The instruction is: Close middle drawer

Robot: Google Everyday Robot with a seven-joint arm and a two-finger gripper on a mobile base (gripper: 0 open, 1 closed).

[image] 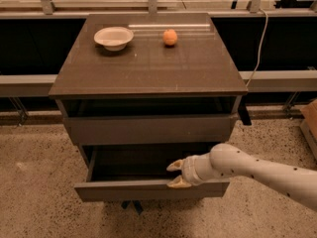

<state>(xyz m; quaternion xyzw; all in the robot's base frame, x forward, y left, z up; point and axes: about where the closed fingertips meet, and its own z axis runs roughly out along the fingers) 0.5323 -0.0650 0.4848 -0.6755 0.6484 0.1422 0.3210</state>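
The middle drawer (148, 189) is pulled out from the dark grey-brown cabinet, and its shadowed inside shows. My gripper (176, 174) is at the drawer's front edge, right of centre, on a white arm reaching in from the lower right. Its fingers are apart: the upper fingertip (173, 165) is over the drawer's inside and the lower one (178, 183) lies on the front's top edge. It holds nothing. The uppermost drawer (148, 128) sits just above, with a dark gap over its front. The lowest drawer is hidden.
On the cabinet top (148, 68) a white bowl (114, 36) stands at the back left and an orange (170, 36) at the back centre. A cable (257, 48) hangs at the right. Speckled floor (34, 182) surrounds the cabinet. A low ledge (277, 78) runs behind.
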